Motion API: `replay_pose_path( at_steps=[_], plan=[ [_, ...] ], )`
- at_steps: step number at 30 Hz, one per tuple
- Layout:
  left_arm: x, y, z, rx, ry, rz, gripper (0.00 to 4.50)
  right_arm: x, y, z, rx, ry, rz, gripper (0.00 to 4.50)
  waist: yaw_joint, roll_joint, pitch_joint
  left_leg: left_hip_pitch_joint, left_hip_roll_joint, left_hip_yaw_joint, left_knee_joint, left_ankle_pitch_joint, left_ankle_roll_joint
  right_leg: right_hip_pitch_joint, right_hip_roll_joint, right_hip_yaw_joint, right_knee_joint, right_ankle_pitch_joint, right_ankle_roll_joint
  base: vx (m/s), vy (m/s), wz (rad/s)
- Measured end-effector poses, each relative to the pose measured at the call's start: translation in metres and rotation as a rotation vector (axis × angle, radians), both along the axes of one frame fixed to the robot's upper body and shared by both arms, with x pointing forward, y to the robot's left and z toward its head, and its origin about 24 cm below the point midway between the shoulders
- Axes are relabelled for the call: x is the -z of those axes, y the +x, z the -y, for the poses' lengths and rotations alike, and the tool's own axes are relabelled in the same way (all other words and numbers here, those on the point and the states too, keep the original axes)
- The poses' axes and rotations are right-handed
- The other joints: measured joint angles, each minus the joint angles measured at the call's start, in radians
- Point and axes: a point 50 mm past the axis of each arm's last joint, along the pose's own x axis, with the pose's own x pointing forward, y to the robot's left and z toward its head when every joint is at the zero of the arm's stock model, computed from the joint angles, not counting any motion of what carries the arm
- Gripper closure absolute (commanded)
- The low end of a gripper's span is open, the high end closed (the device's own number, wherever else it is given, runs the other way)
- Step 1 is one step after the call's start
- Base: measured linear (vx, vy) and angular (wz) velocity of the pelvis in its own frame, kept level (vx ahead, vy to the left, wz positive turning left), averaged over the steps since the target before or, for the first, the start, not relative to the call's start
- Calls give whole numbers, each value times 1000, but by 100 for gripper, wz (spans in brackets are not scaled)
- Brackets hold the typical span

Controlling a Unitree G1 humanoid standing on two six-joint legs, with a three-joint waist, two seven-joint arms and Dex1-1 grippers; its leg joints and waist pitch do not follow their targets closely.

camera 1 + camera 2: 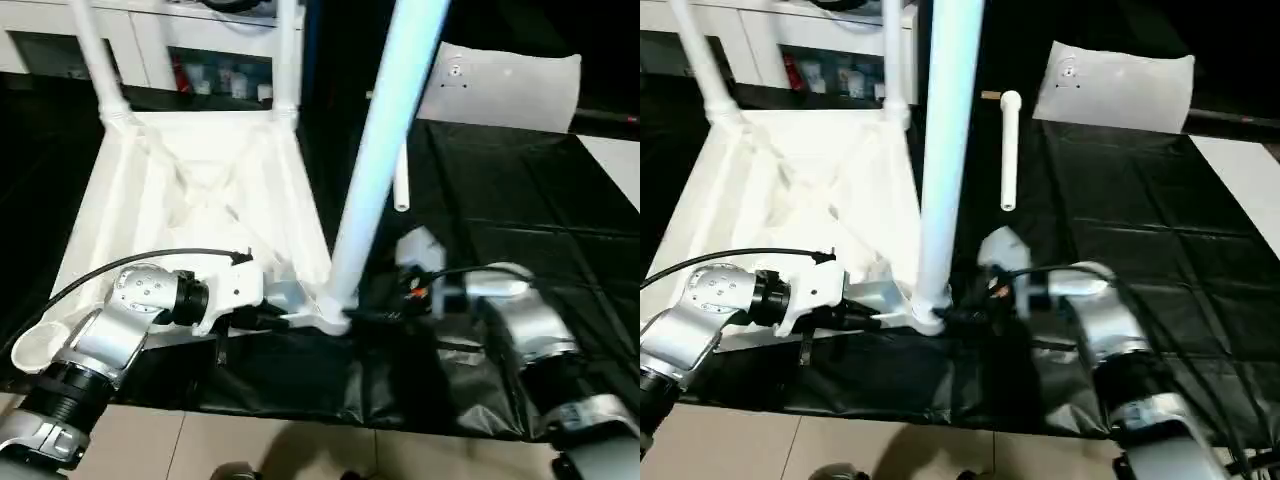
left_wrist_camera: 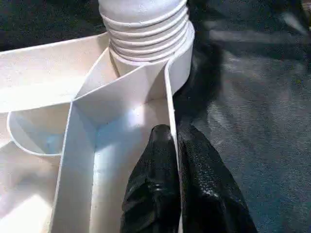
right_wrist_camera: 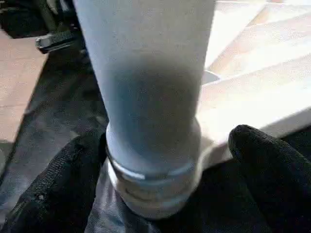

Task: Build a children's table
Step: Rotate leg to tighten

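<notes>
The white tabletop lies underside up on the black cloth. Two white legs stand in its far corner sockets. A third leg stands upright in the near right socket, its ribbed base seated there. My left gripper is shut on the tabletop's rim wall just beside that socket. My right gripper is open, with one black finger on each side of the leg's base. A fourth leg lies loose on the cloth to the right.
The black cloth covers the work area, ending at a tiled floor along the near edge. A white cabinet stands at the back left and a white pillow-like slab at the back right. The near left corner socket stands empty.
</notes>
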Motion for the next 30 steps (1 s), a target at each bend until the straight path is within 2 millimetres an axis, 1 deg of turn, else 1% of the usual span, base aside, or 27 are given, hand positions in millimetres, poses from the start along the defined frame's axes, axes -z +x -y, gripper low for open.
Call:
replay_pose_path(
  at_steps=[2,3,4,6,8,9,10,13,15,16,17,20,28,30],
  plan=[
    [0,0,0,7,1,-4,450,-1,1,-2,-13,-1,0,7,0,0,0,0,0,0,1,0,0,0,0,0,0,0,0,0,0,0],
    [0,-1,0,9,1,-5,450,-2,2,-2,-17,-3,-2,24,0,0,0,0,0,0,1,0,0,0,0,0,1,0,0,0,0,0],
    [0,-1,0,10,2,-5,450,-1,2,-3,-20,-2,-9,24,0,0,0,0,0,0,2,0,0,0,0,0,1,0,0,0,0,0],
    [0,-1,1,11,2,-5,450,1,2,-4,-27,3,-26,51,0,-1,-1,0,0,0,2,0,-1,0,0,0,1,0,0,0,0,0],
    [0,-1,1,12,1,-5,450,3,2,-5,-30,7,-36,57,0,-1,-1,0,0,0,2,0,0,0,0,0,1,0,0,0,0,0],
    [0,-1,1,13,1,-6,450,4,2,-6,-31,8,-44,70,0,-1,-1,0,0,0,2,0,0,0,0,0,1,0,0,0,0,0],
    [0,-1,1,13,1,-6,450,5,1,-6,-35,9,-51,70,0,-2,-1,0,0,0,2,0,0,0,0,0,1,0,0,0,0,0],
    [0,-1,1,14,1,-7,450,6,1,-6,-43,10,-60,104,1,-2,-1,0,0,0,2,0,0,0,0,0,1,0,0,0,0,0],
    [1,-1,1,14,1,-7,450,6,1,-6,-50,12,-65,112,1,-2,-1,0,0,0,2,0,0,0,0,0,2,0,0,0,0,0],
    [1,-1,1,14,2,-6,450,6,1,-7,-54,12,-68,129,1,-2,-1,0,0,0,2,0,0,0,0,0,2,0,0,0,0,0],
    [1,-1,1,14,2,-6,450,6,1,-7,-57,13,-71,129,1,-2,-1,0,0,0,2,0,0,0,0,0,2,0,0,0,0,0],
    [1,-1,1,14,3,-6,450,6,2,-7,-63,14,-78,160,0,-2,-1,0,0,0,2,0,0,0,0,0,2,0,0,0,0,0],
    [1,-1,2,13,2,-9,450,7,1,-7,-59,20,-93,172,1,-2,-1,0,0,0,3,0,0,0,0,0,3,0,0,0,0,0],
    [2,0,6,2,-12,-27,450,10,-3,-4,-35,37,-103,173,5,-2,-1,0,0,0,3,0,0,0,0,0,4,0,0,0,0,0]
  ],
)
